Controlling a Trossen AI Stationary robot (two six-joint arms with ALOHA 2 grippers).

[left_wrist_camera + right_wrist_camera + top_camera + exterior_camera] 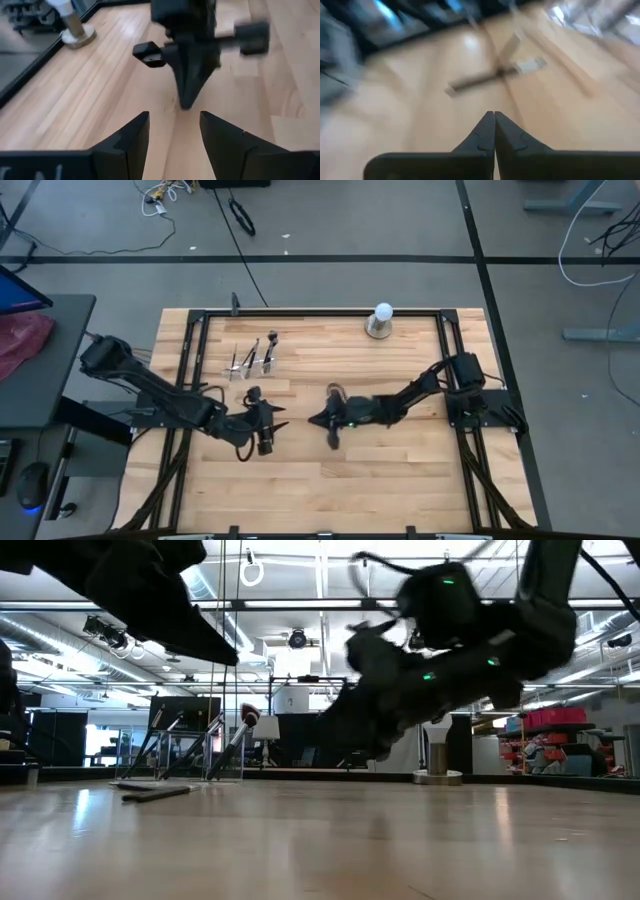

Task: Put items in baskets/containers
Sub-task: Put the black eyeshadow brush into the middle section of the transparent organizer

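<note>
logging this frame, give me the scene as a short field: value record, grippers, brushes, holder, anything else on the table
left gripper: open, empty, near the table's middle, facing the right gripper
right gripper: shut, fingertips together, nothing visible between them, near the table's middle
clear holder: far-left part of the table, several brushes standing tilted in it
loose brush: lying flat on the table by the holder
white ball on grey base: far edge of the table, right of the holder
table: light wood, black frame

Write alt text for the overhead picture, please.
Two dark robot arms meet mid-table, left gripper open, right gripper shut and empty. Behind them a clear holder holds makeup brushes; a white ball stands at the far edge.
</note>
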